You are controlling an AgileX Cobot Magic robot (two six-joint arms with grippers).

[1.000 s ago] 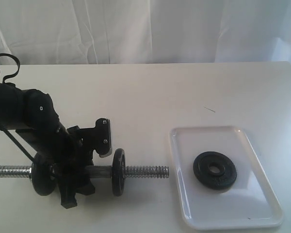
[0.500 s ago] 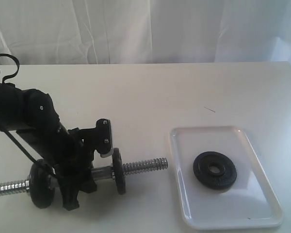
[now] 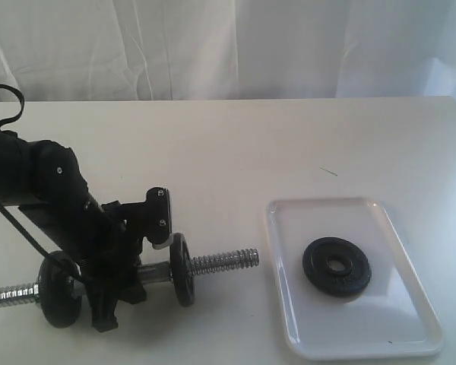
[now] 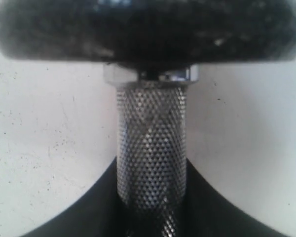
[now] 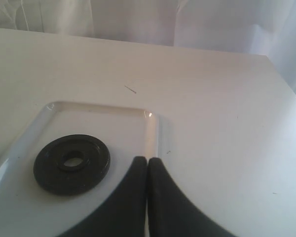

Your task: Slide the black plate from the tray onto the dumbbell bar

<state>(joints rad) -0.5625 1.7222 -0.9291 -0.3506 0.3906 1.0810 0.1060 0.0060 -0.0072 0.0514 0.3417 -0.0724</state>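
Exterior, tray: white tray (image 3: 289, 217) on the table (image 3: 235, 144), at 3 o'clock of the bar's free end, near it but not touching.
Exterior, tray contents: one black plate (image 3: 337, 266), lying flat with the hole facing up, about mid-tray, clear of the rim.
Exterior, bar axis: dumbbell bar (image 3: 224, 261) runs 9 to 3 o'clock. Its bare threaded end points to 3 o'clock at the tray and sits higher in frame than the 9 o'clock end.
Exterior, on the bar: two mounted plates (image 3: 182, 269) stand on edge, one either side of the gripper.
Exterior, left gripper: left gripper (image 3: 121, 274) is clamped round the bar between those two plates.
Left wrist, bar: the knurled bar section (image 4: 150, 133) runs up to a nut and one mounted plate's edge.
Left wrist, fingers: dark fingers (image 4: 84, 217) are tight on both sides of the knurled section.
Right wrist, tray: a tray corner is in view, with the black plate flat inside it, hole up.
Right wrist, right gripper: right gripper (image 5: 147, 165) has its fingers pressed together with nothing between them. It is held up clear of the tray, beside the plate and apart from it.
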